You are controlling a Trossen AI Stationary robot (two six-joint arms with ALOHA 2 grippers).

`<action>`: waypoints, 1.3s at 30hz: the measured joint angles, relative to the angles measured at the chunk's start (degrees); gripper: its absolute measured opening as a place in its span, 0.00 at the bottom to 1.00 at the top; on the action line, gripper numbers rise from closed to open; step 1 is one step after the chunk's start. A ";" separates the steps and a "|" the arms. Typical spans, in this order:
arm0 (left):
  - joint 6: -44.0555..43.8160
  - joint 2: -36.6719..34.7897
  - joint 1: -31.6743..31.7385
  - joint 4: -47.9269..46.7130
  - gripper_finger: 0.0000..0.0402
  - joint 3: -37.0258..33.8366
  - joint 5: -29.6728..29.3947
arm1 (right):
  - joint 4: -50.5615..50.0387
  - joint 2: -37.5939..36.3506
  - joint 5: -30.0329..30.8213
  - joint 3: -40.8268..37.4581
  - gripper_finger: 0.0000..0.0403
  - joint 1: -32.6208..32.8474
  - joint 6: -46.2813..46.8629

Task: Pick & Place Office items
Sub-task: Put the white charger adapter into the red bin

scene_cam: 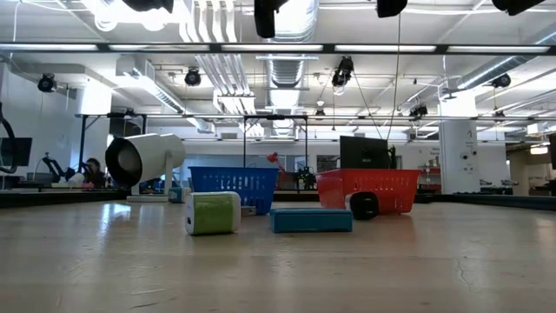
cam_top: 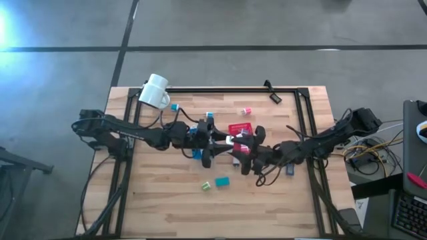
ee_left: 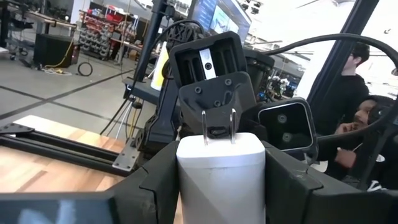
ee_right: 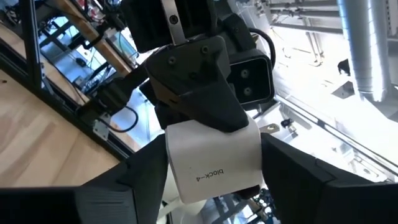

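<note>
Nearest the low camera's edge of the tabletop (cam_top: pixel 167 207), a green block (scene_cam: pixel 213 213) and a teal block (scene_cam: pixel 310 219) lie just beside each other, untouched and well clear of both arms. Past them, above the middle of the tabletop, the two arms meet tip to tip, and the step in hand looks like a hand-over in mid-air. The left hand (cam_top: pixel 215 137) is closed to a middling width on a white block (ee_left: pixel 221 171), which sits snug between its fingers (ee_left: pixel 158 180). The right hand (cam_top: pixel 241 145) has that same block squarely in front of it, at its tip, but I cannot tell whether it grips the block yet or only brackets it. The white block is therefore off the tabletop, between the hands. As I judge it, the next move calls for the right hand to get a firm hold before the left lets go, and then to carry the block to a tray. If the left lets go early, the block will likely drop. Just behind the hands stand the blue tray (scene_cam: pixel 233 189) and the red tray (scene_cam: pixel 367 189). Farther on, small pieces lie scattered toward the far edge, among them a pink one (cam_top: pixel 246 111) and a teal one (cam_top: pixel 175 107). The mug (cam_top: pixel 155 92) lies on its side at the far left corner.
</note>
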 joint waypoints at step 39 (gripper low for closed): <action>10.87 -21.79 0.20 -26.90 0.97 -5.83 4.94 | -0.52 -0.16 3.33 -0.04 0.49 2.19 1.03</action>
